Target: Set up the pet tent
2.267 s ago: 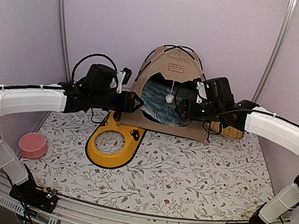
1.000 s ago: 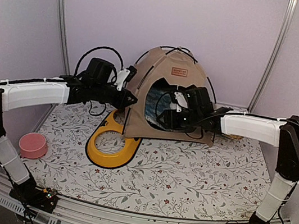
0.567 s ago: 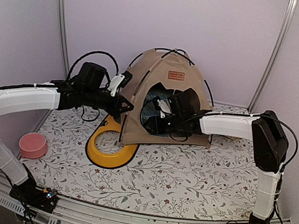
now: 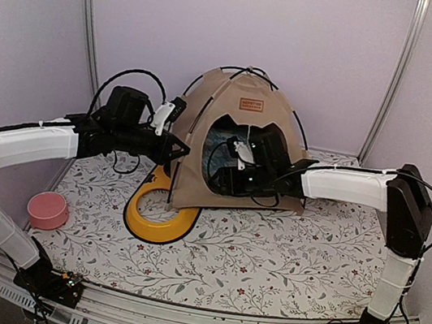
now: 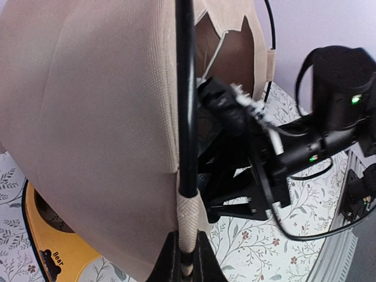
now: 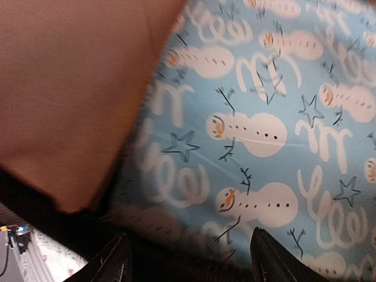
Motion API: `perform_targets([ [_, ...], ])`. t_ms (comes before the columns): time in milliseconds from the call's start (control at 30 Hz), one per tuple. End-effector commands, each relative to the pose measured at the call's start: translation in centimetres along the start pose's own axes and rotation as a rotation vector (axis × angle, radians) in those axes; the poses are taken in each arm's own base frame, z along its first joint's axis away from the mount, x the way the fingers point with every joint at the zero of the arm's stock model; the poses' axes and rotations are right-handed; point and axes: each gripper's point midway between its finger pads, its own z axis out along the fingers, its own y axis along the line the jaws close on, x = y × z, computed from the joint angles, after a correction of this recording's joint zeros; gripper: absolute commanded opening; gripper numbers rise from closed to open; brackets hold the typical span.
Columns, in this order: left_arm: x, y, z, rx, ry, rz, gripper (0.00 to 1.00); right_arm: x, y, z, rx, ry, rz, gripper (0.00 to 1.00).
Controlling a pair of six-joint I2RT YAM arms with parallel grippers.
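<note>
The pet tent (image 4: pixel 238 124) stands upright at the back of the table: beige fabric, black crossing poles and a brown label above its doorway. My left gripper (image 4: pixel 180 150) is at the tent's left front corner. In the left wrist view it (image 5: pixel 187 261) is shut on the black pole (image 5: pixel 186 88), at its white webbing sleeve. My right arm (image 4: pixel 336 183) reaches into the doorway, where its fingertips are hidden from above. In the right wrist view my right gripper (image 6: pixel 191 258) is open just above a light blue snowman mat (image 6: pixel 264 117) inside the tent, with tan fabric (image 6: pixel 70 88) to its left.
A yellow oval bowl tray (image 4: pixel 159 217) lies partly under the tent's left front corner. A pink bowl (image 4: pixel 48 209) sits at the near left. The floral tablecloth (image 4: pixel 267 252) covers the table. Purple walls with metal rails close in the back and sides.
The tent has turned and shifted a little left with my left gripper. My right gripper has pushed deeper into the doorway.
</note>
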Motion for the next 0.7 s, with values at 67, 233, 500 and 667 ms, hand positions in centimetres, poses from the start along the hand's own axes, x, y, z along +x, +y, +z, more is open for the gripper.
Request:
perform_targets([
  [67, -1.5, -1.0, -1.1, 0.019, -0.061, 0.059, 0.00, -5.5, 4.4, -9.0, -0.048, -0.201, -0.063, 0.74],
  [233, -1.8, -2.7, -1.4, 0.070, -0.069, 0.155, 0.00, -8.8, 4.0, -15.7, 0.057, -0.338, -0.084, 0.79],
  [500, -2.1, -4.1, -2.0, 0.113, -0.084, 0.222, 0.00, -13.4, -3.0, -25.7, 0.264, -0.519, -0.018, 0.92],
  [667, -2.2, -5.2, -2.2, 0.147, -0.090, 0.247, 0.00, -16.1, -5.6, -27.3, 0.225, -0.548, -0.037, 0.92],
])
